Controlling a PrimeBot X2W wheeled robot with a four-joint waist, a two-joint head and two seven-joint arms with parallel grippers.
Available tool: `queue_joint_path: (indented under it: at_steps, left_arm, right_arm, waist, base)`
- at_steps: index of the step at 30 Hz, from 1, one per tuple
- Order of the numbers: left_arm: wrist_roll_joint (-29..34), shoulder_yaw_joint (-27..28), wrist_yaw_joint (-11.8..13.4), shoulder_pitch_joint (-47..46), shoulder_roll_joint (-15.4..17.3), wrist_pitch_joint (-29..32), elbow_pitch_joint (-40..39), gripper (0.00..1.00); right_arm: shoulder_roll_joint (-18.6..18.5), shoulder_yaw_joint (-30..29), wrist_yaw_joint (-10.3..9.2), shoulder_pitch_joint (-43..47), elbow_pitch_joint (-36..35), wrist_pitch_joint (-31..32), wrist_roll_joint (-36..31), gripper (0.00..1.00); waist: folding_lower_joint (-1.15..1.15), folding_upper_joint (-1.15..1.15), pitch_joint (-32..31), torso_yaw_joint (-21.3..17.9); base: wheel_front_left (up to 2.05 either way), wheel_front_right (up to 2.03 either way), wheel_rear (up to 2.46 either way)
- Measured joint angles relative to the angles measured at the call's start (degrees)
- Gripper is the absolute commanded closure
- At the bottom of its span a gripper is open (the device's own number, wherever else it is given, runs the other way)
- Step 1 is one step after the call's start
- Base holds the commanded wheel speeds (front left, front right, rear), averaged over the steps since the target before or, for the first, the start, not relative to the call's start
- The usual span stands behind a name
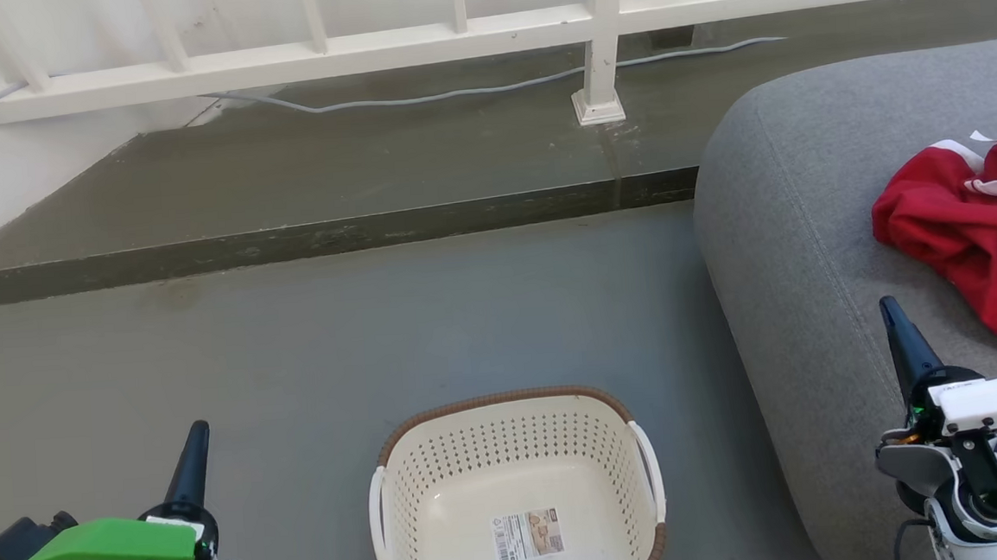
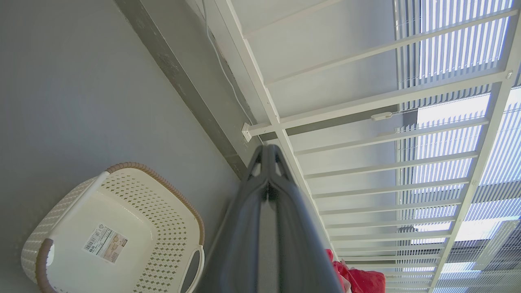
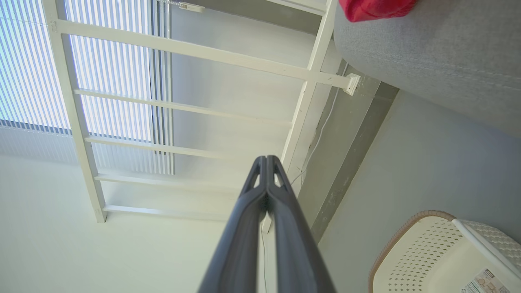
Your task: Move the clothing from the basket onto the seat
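The cream-white basket (image 1: 518, 487) with its brown rim stands on the floor at the bottom centre, holding nothing but its label sticker; it shows too in the left wrist view as the basket (image 2: 114, 232) and in the right wrist view as the basket (image 3: 443, 256). Red clothing (image 1: 972, 234) with white trim lies bunched on the grey seat (image 1: 798, 227) at the right; clothing (image 3: 374, 8) also peeks in at the top of the right wrist view. My left gripper (image 1: 196, 433) is shut, left of the basket. My right gripper (image 1: 888, 306) is shut, over the seat's front edge, short of the clothing.
A raised concrete step (image 1: 314, 239) runs across behind the floor, with a white railing (image 1: 595, 23) and a grey cable (image 1: 418, 99) on it. Grey floor (image 1: 295, 353) stretches between the step and the basket.
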Motion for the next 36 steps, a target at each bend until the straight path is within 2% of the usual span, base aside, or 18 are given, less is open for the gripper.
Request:
queue_joint_path:
  at_steps: [18, 36]
  left_arm:
    - [-12.18, 3.27, -2.63, -1.63, -0.68, 1.82, 3.11, 1.00]
    - [-12.37, 3.46, -2.86, -2.31, -1.19, 1.98, 3.56, 1.00]
  right_arm:
    - [1.45, -3.16, 1.01, -0.75, 0.71, 2.55, 12.24, 1.00]
    - [1.53, -3.36, 1.09, -0.76, 0.80, 2.58, 12.63, 1.00]
  waist:
    - [0.00, 0.00, -0.09, 0.39]
    - [0.00, 0.00, -0.11, 0.40]
  base:
    - [0.00, 0.00, 0.00]
    - [0.00, 0.00, 0.00]
